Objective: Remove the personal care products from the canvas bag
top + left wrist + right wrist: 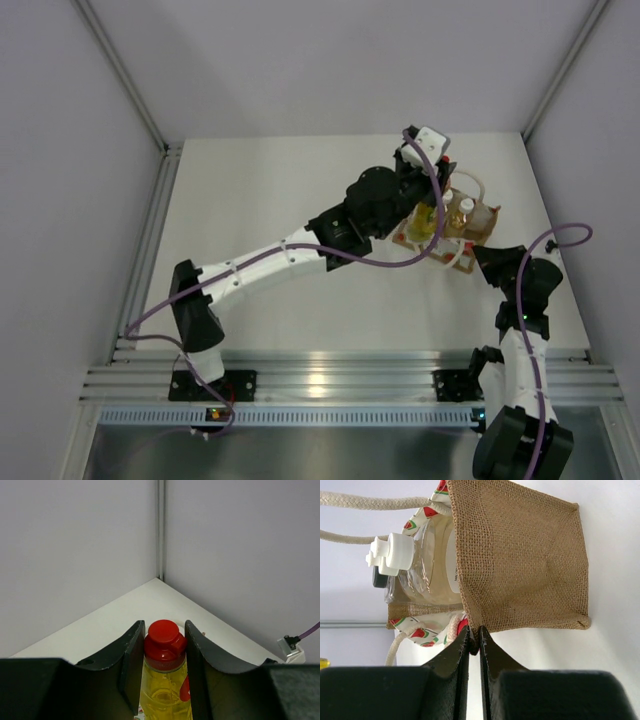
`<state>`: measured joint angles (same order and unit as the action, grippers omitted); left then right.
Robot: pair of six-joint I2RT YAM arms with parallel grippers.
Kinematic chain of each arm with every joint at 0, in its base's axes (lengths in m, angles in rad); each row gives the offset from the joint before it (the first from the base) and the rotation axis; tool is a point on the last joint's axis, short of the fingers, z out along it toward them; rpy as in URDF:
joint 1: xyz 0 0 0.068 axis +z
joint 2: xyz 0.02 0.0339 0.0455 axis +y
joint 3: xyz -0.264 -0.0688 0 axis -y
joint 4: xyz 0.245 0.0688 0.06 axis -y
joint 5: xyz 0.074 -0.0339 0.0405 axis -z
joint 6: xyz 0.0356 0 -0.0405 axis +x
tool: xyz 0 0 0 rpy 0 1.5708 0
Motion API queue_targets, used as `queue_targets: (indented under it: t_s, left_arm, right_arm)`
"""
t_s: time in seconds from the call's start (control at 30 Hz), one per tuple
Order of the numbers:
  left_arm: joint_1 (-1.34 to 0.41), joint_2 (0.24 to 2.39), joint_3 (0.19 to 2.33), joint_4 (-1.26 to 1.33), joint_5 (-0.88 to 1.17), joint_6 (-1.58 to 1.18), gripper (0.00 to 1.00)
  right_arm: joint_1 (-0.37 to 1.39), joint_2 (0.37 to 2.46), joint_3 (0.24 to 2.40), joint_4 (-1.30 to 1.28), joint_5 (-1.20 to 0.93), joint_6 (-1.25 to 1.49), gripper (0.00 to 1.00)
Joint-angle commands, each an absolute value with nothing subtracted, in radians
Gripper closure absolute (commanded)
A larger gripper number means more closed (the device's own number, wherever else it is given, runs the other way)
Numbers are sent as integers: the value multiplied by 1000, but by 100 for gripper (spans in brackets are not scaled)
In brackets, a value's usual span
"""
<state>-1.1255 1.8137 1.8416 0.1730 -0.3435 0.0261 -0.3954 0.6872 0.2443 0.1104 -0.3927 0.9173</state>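
The canvas bag stands at the back right of the table; in the right wrist view its brown weave fills the middle. My right gripper is shut on the bag's rim at its near corner. My left gripper is shut on a yellow bottle with a red cap, gripping it by the cap, at the bag's mouth. Other personal care products stay inside: two pale amber bottles with white caps and a dark cap behind them.
Pale rope handles loop out of the bag's mouth, and its watermelon-print lining folds over the rim. Grey walls close in the table on three sides; the back corner lies just beyond the left gripper.
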Motion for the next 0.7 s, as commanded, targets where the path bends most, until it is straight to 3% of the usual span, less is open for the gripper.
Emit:
queue_targets:
  t_s: [0.0, 0.37, 0.67]
  left_arm:
    - [-1109, 1631, 1710, 449, -413, 60, 100]
    - [-1022, 1396, 1304, 583, -500, 20, 100]
    - [-841, 1310, 1010, 768, -497, -78, 100]
  right_arm:
    - [-402, 689, 261, -26, -351, 876, 94]
    - [-402, 672, 293, -60, -348, 865, 94]
    - [-402, 654, 314, -84, -362, 853, 96]
